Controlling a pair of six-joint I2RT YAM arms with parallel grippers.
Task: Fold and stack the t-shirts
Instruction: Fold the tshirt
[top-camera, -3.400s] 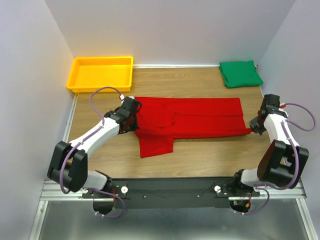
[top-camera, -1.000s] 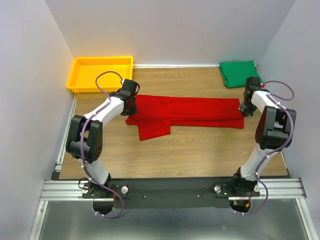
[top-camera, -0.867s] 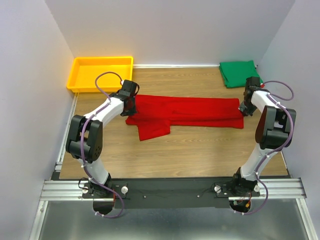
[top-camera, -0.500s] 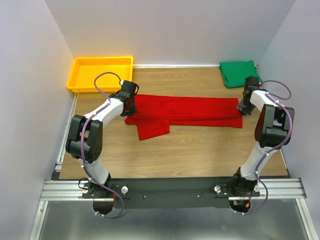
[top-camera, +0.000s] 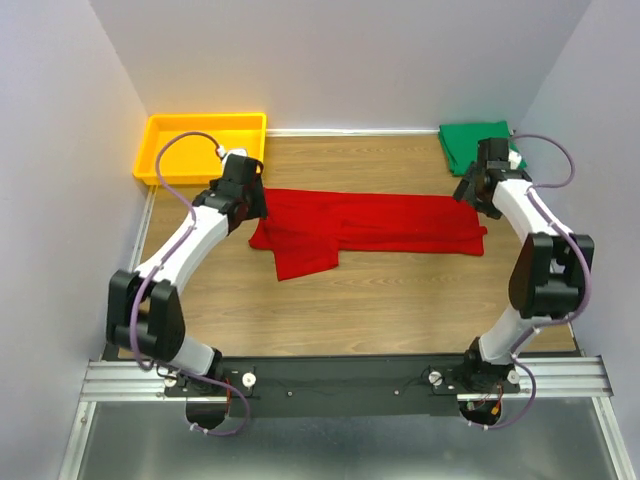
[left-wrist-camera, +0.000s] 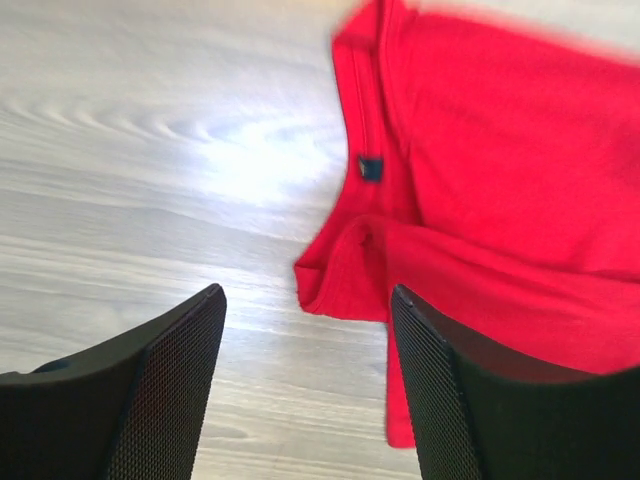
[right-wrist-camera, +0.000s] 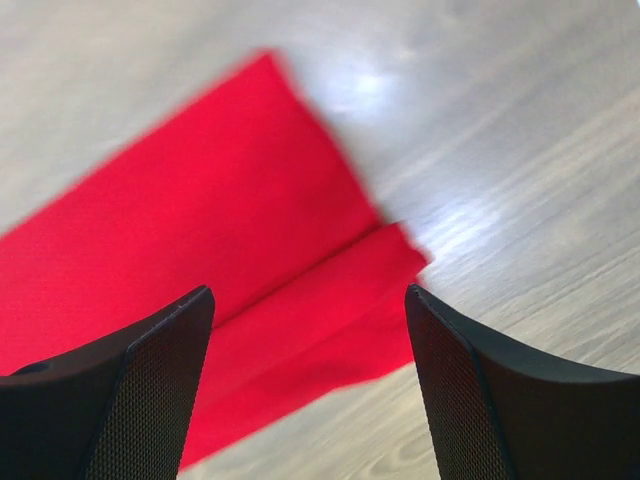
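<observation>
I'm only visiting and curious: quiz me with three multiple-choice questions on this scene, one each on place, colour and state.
1. Where is the green shirt? A far right corner; B near edge; C left side.
2. The tray is: A blue; B yellow; C white.
3. The left tool and right tool are: A shut on cloth; B open, empty; C out of sight.
Answers: 1 A, it lies far back on the right. 2 B, plainly yellow. 3 B, wrist views show jaws apart, nothing between.
</observation>
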